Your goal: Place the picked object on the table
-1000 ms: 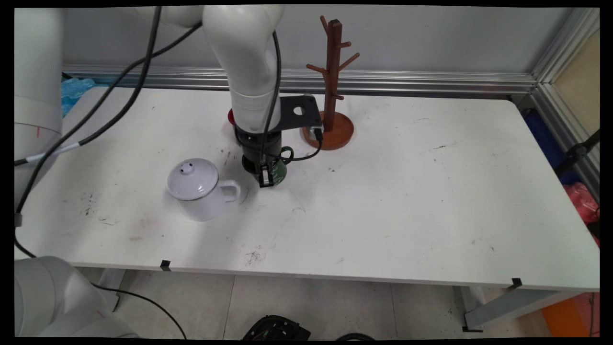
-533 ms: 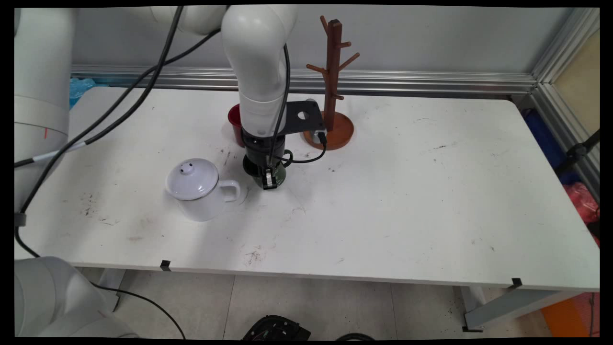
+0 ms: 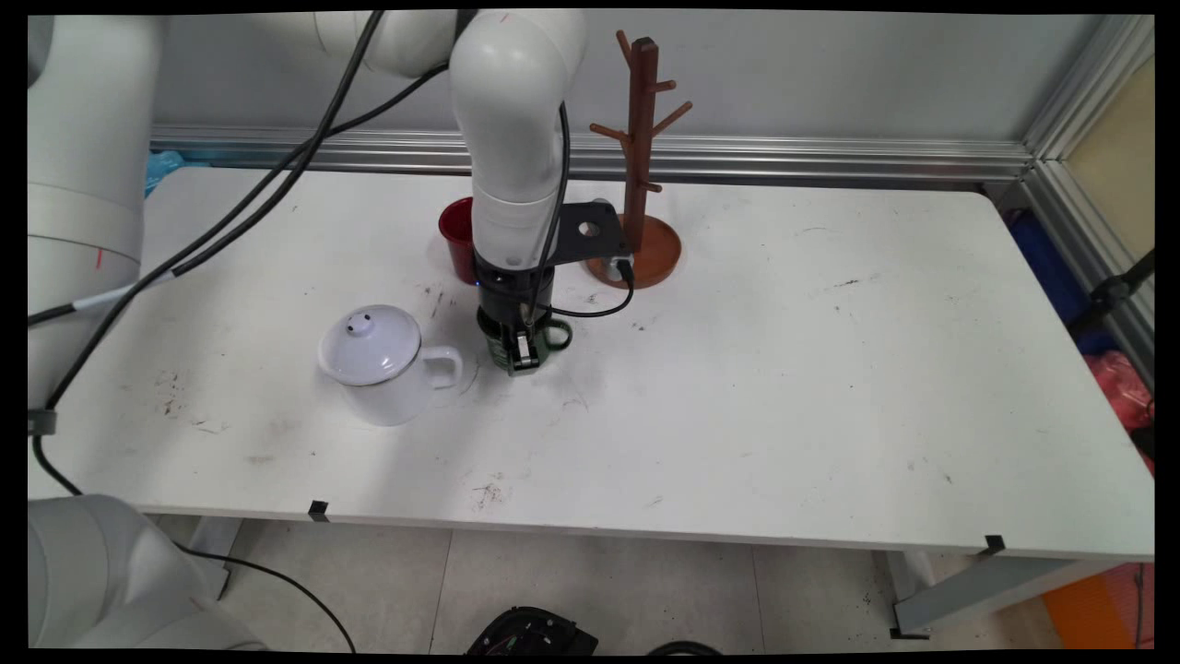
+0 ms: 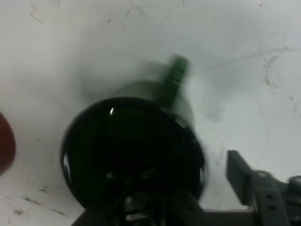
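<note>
Gripper — black, two-finger, pointing straight down over the table, centre-left; it sits at the green mug, one finger showing on the mug's near side. It is open, not clamped on the mug but merely around it.

Green mug — dark green, upright on the table, mostly hidden by the gripper in the main view; its handle sticks out toward 3 o'clock. In the hand view the mug fills the centre as a dark round mouth seen from above, handle at about 1 o'clock.

White pot — lidded, knob on top, handle facing the green mug; stands at 9 o'clock from the gripper, near but apart.

Red cup — upright, at about 11 o'clock from the gripper, partly behind the arm; a red edge shows at the hand view's left side.

Mug tree — brown wood, upright post with pegs on a round base, at about 1 o'clock from the gripper, near the table's far edge; pegs bare
</note>
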Available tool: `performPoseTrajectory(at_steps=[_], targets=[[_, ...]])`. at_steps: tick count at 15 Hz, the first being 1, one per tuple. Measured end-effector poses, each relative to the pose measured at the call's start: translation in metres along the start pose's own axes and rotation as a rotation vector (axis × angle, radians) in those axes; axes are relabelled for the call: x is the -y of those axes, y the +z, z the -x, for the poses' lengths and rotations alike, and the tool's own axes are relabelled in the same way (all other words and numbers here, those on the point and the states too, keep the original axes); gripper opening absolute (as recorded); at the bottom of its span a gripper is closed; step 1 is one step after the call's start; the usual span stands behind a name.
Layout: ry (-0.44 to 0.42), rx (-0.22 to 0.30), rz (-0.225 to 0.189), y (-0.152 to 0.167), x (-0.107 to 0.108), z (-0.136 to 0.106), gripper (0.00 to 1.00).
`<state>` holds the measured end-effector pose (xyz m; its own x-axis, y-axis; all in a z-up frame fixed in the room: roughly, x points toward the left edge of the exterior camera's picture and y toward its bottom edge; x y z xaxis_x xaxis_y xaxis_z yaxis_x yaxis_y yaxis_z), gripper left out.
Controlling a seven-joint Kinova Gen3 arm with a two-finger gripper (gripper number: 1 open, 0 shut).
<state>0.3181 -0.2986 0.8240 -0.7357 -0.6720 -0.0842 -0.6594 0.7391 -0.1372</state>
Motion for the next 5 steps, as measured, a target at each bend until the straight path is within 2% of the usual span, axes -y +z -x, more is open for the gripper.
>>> performPoseTrajectory(at_steps=[5], targets=[[0.001,-0.012,-0.006,-0.0023,0.0009,-0.0015,1.00]])
